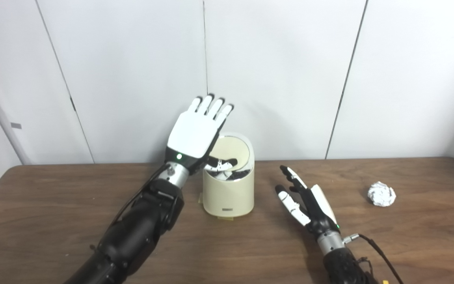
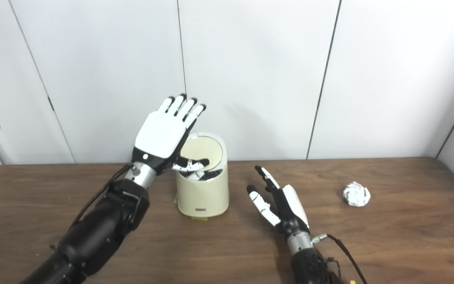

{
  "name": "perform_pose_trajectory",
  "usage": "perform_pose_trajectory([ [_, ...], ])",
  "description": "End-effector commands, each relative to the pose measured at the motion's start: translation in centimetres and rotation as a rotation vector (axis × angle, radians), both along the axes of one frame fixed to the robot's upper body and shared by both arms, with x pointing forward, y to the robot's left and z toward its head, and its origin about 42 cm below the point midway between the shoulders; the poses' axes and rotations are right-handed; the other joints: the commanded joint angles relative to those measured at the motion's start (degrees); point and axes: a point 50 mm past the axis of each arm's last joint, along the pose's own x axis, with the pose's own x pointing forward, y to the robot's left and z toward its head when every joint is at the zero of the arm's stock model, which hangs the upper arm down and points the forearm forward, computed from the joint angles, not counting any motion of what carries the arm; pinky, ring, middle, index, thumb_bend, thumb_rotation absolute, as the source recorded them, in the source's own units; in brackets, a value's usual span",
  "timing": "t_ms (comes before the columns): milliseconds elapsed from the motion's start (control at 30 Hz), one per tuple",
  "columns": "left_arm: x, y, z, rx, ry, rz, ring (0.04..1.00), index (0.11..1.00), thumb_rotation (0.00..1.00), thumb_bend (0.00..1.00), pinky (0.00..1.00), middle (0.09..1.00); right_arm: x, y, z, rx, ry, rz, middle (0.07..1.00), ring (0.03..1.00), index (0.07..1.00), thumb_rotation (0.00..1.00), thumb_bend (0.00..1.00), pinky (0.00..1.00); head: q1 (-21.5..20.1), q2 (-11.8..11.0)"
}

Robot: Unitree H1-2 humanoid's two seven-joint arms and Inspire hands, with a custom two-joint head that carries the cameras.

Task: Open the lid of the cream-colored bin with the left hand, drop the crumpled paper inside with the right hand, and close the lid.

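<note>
The cream-colored bin (image 1: 229,193) stands upright on the wooden counter (image 1: 53,221), a little left of the middle and near the wall panels (image 1: 274,79). Its lid (image 1: 233,152) is shut, so the mouth is covered and the pale outer face of the lid shows. The left hand (image 1: 193,136) is raised at the 10 o'clock side of the bin, its white back toward the camera; its fingers (image 1: 211,104) are straight and a little apart, pointing up, and they hold nothing, while the thumb (image 1: 223,162) reaches over the front part of the closed lid (whether it touches the lid, I cannot tell). From the bin, at about 4 o'clock and well apart, the right hand (image 2: 278,205) is low over the counter on its edge, fingers (image 2: 264,175) stretched out and spread, empty. The crumpled paper (image 1: 382,194) lies on the counter at 3 o'clock from the bin, beyond the right hand and not touching it.
</note>
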Motion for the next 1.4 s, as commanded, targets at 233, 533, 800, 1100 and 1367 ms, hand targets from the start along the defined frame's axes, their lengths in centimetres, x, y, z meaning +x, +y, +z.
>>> perform_pose_trajectory([
  [233, 0.1, -0.7, 3.8, -0.137, 0.043, 0.1, 0.973, 0.925, 1.0, 0.8, 0.98, 0.938, 0.7, 0.3, 1.6, 0.015, -0.059, 0.011, 0.929, 0.925, 0.913, 0.91, 0.16, 0.85, -0.1, -0.1],
  [533, -0.3, -0.2, 6.2, -0.337, 0.055, 0.171, 0.928, 0.885, 1.0, 0.84, 0.88, 0.904, 0.7, 0.4, 1.5, 0.011, -0.035, 0.021, 0.935, 0.927, 0.922, 0.91, 0.17, 0.85, -0.1, -0.2],
  [800, -3.2, 1.8, 8.2, -0.482, 0.07, 0.11, 0.94, 0.916, 1.0, 0.94, 0.87, 0.918, 0.9, 0.3, 1.4, 0.016, -0.034, 0.022, 0.934, 0.929, 0.916, 0.94, 0.18, 0.86, 0.1, -0.6],
  [1100, -5.3, 4.3, 6.8, -0.556, 0.079, 0.016, 0.908, 0.899, 1.0, 0.82, 0.79, 0.899, 0.8, -0.5, 2.2, -0.016, -0.058, 0.014, 0.929, 0.923, 0.914, 1.0, 0.2, 0.85, 0.4, -0.6],
  [1367, -6.1, 7.1, 2.9, -0.893, 0.121, -0.162, 0.761, 0.78, 0.94, 0.22, 0.65, 0.782, 0.2, -2.3, 8.0, -0.189, -0.233, -0.069, 0.805, 0.77, 0.792, 0.5, 0.38, 0.65, -0.2, -0.3],
])
